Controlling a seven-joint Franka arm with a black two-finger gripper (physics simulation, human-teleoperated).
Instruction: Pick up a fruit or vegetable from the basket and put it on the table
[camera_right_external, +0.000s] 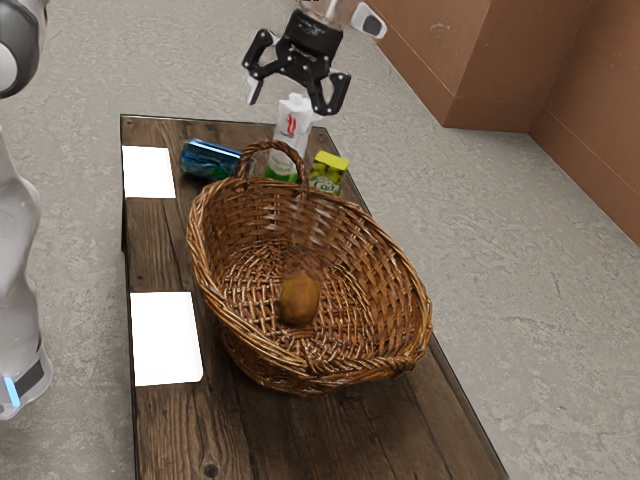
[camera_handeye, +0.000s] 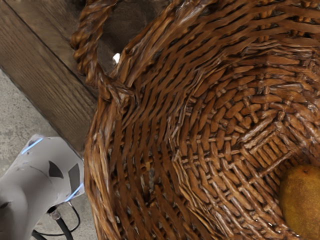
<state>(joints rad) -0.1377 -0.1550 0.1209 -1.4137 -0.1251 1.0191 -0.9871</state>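
My gripper (camera_right_external: 295, 92) is high in the exterior view, over the table's far end, its two fingers spread wide with nothing between them. Below it stands the wicker basket (camera_right_external: 225, 325), and on the basket's floor lies one brown, roundish fruit or vegetable (camera_right_external: 299, 299), apart from the gripper. The wrist view looks down into the basket (camera_handeye: 150, 105), where the brown fruit or vegetable (camera_handeye: 304, 202) is partly cut off at the picture's edge.
Behind the basket stand a white carton (camera_right_external: 290, 135), a yellow-green box (camera_right_external: 328, 172) and a blue item (camera_right_external: 209, 159). Two white sheets (camera_right_external: 166, 338) lie along the wooden table (camera_right_external: 190, 430). The basket's handle (camera_right_external: 272, 148) arches up at its far side.
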